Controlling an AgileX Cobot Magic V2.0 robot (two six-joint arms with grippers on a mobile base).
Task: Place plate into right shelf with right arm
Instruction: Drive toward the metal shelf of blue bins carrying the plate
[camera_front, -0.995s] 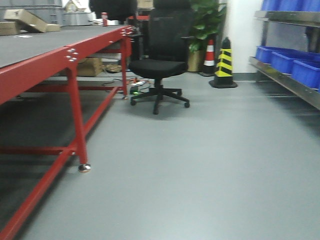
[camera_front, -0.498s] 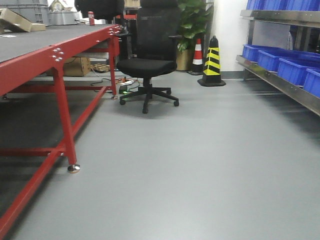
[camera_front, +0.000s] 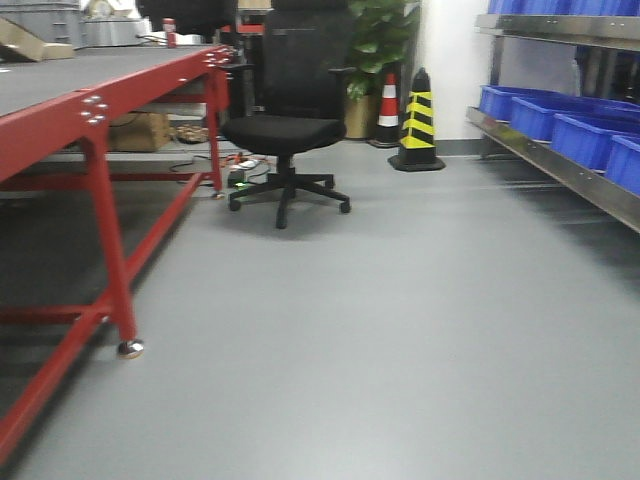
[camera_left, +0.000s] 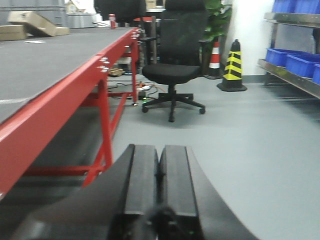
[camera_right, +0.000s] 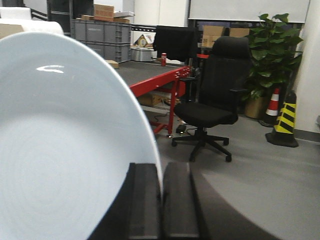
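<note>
At its rim, right jaws pinch the plate (camera_right: 65, 150) (left jaws pressed together).

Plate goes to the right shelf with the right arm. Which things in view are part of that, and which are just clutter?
In the job:
plate, held at its edge by the right jaws
steel shelf, on the right

Just lying about:
red table
office chair
striped cone
blue crates on the shelf
potted plant
left jaws, shut and empty
</note>
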